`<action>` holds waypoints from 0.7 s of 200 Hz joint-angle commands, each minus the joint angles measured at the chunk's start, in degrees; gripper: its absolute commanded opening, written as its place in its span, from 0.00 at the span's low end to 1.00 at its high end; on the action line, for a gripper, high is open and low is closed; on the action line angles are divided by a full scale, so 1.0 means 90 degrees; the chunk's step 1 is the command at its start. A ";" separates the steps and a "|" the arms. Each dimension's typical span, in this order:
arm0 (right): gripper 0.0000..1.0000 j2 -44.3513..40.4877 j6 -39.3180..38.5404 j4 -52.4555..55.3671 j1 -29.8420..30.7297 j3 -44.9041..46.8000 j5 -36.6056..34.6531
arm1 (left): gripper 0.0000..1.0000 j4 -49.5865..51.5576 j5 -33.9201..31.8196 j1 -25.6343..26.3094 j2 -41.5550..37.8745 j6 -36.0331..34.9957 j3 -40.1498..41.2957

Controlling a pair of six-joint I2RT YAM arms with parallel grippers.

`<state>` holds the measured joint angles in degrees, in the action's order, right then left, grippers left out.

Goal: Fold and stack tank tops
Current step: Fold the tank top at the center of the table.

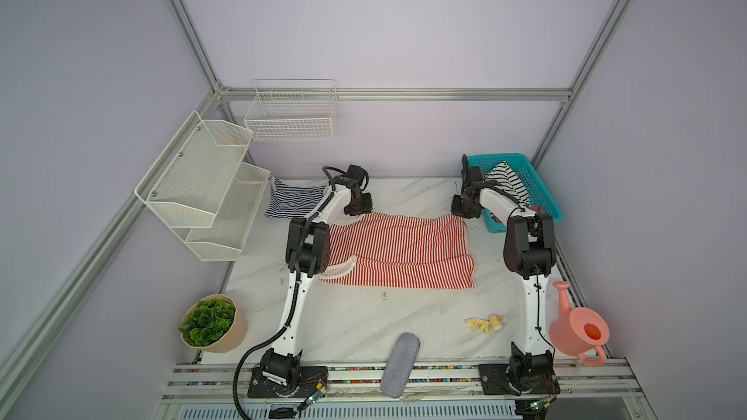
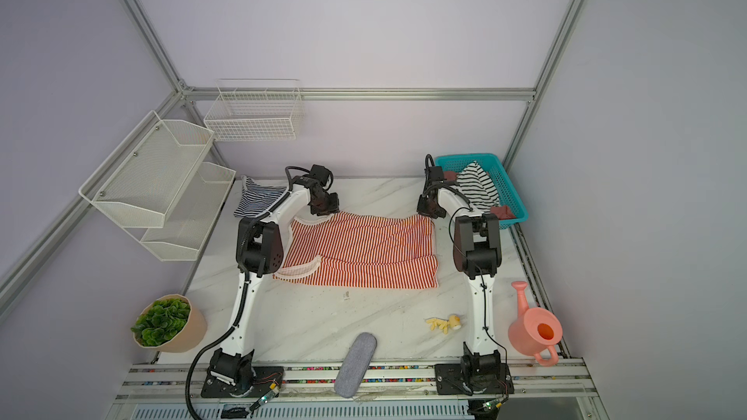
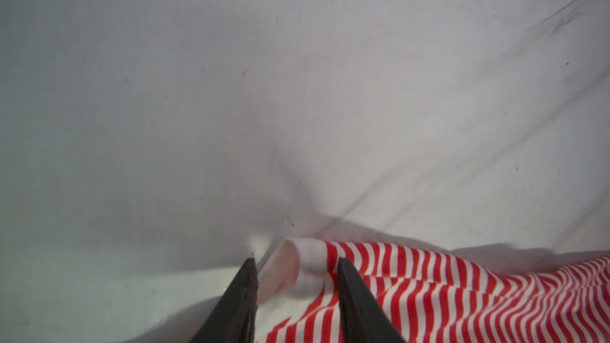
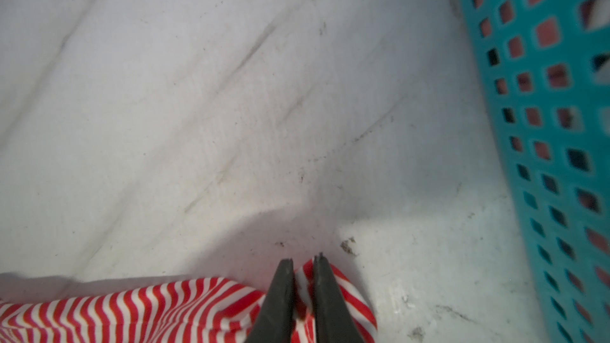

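The red-and-white tank top [image 1: 400,252] [image 2: 364,252] lies spread flat in the middle of the table. At its far left corner my left gripper [image 1: 357,212] [image 3: 295,260] is open around the bunched pale strap trim [image 3: 297,259]. My right gripper [image 1: 465,214] [image 4: 303,260] is shut on the far right hem corner [image 4: 346,292], the striped cloth pinched between nearly closed jaws. The navy-and-white tank top [image 1: 291,200] [image 2: 258,197] lies crumpled at the back left, partly hidden behind my left arm.
A teal basket [image 1: 497,157] at the back right holds a black-and-white striped garment [image 1: 507,181]. A grey felt case [image 1: 400,363] overhangs the front edge. Yellow toy bits [image 1: 487,323], a pink watering can [image 1: 578,329], a potted plant [image 1: 212,323] and white mesh shelves [image 1: 202,183] ring the table.
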<state>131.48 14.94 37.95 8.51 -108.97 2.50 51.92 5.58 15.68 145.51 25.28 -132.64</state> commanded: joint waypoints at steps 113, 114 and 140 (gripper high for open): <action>0.00 -0.0406 -0.0107 -0.0263 -0.0022 0.0333 0.0062 | 0.00 -0.0152 0.0189 -0.0093 -0.0293 0.0023 -0.0204; 0.00 -0.0422 -0.0107 -0.0272 -0.0025 0.0342 0.0068 | 0.00 -0.0153 0.0189 -0.0093 -0.0296 0.0019 -0.0204; 0.00 -0.0630 -0.0124 -0.0350 -0.0021 0.0503 0.0098 | 0.00 -0.0211 0.0180 -0.0102 -0.0467 0.0014 -0.0099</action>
<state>130.02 14.63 36.05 8.51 -105.62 2.79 51.68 6.46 15.38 145.51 25.87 -132.64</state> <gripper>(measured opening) 0.062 0.047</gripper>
